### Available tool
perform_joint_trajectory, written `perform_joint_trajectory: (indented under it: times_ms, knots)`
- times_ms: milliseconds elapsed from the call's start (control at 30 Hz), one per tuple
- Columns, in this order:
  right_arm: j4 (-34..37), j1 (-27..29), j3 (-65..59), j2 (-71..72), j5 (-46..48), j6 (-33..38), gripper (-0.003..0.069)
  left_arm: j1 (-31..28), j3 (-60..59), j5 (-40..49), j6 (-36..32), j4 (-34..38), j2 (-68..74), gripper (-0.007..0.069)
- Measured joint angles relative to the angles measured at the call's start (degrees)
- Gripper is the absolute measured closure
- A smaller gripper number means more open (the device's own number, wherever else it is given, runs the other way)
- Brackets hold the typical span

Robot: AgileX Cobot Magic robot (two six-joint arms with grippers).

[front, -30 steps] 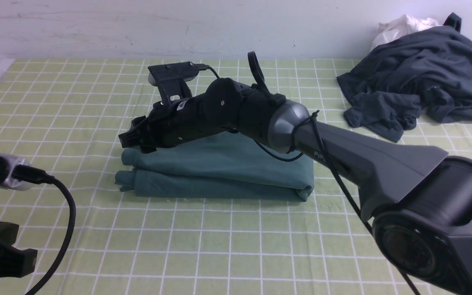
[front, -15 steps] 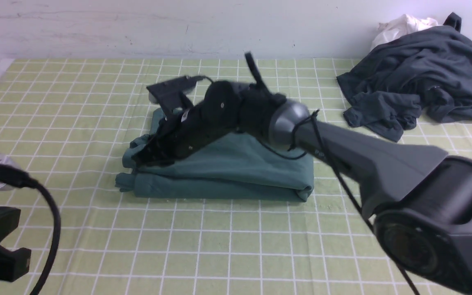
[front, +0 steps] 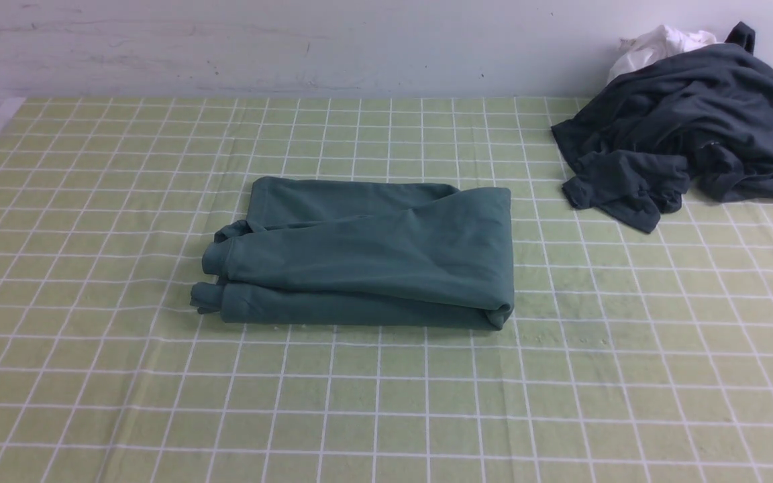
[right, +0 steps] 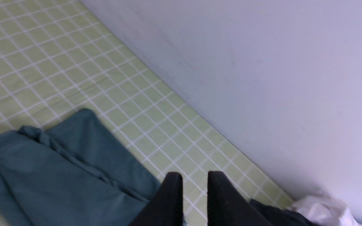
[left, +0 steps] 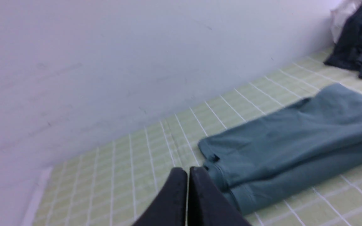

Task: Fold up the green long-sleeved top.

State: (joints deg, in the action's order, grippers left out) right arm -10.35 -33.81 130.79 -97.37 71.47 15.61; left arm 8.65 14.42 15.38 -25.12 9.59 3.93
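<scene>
Front view, folded green long-sleeved top [front: 366, 251], tablecloth [front: 427, 402]

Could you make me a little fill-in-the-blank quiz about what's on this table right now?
1. The green long-sleeved top lies ____ into a compact bundle on the checked cloth.
2. The dark grey garment lies in a crumpled ____ by the wall.
3. A ____ cloth peeks out behind the grey garment.
4. The left gripper has its jaws ____.

Missing words: folded; heap; white; shut
</scene>
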Motion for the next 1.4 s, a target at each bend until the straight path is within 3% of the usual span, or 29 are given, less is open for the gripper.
perform_joint_trajectory:
  times_ms: [167,267,300,367,400,533,667,767,1000,1267,1400]
  knots:
    - [-0.98,3.97,-20.42,14.34,-12.29,-1.71,0.0577,0.00,-1.75,-3.84,-0.04,-0.60,-0.59,0.0629]
    - [-1.02,5.36,-37.14,24.01,-25.80,-2.52,0.0635,0.00,-1.90,-3.78,-0.04,-0.79,-0.59,0.0629]
    - [-1.02,6.02,-46.89,29.22,-34.29,-3.22,0.0658,0.00,-1.90,-3.78,-0.04,-0.85,-0.59,0.0629]
    - [-1.02,6.93,-59.32,35.64,-45.95,-5.24,0.0667,0.00,-1.90,-3.78,-0.04,-0.85,-0.59,0.0629]
    - [-1.02,7.02,-60.71,36.31,-47.26,-5.55,0.0669,0.00,-1.90,-3.78,-0.04,-0.85,-0.59,0.0629]
    - [-0.22,7.80,-89.15,48.13,-74.01,-16.87,0.0672,0.00,-1.90,-3.78,-0.04,-0.85,-0.59,0.0629]
    - [-0.75,7.80,-107.58,51.52,-89.62,-26.05,0.0673,0.00,-1.90,-3.78,-0.04,-0.85,-0.59,0.0629]
    - [-1.54,7.80,-118.82,51.66,-96.07,-29.92,0.0673,0.00,-1.90,-3.78,-0.04,-0.85,-0.59,0.0629]
    - [-1.92,7.80,-131.89,51.92,-99.83,-34.69,0.0673,0.00,-1.90,-3.78,-0.04,-0.85,-0.59,0.0629]
    - [-3.59,7.98,-132.29,57.72,-82.22,-34.86,0.0673,0.00,-1.90,-3.78,-0.04,-0.90,-0.59,0.0629]
    - [-3.85,8.02,-132.29,71.85,-69.21,-34.86,0.0673,0.00,-1.90,-3.78,-0.04,-0.90,-0.59,0.0629]
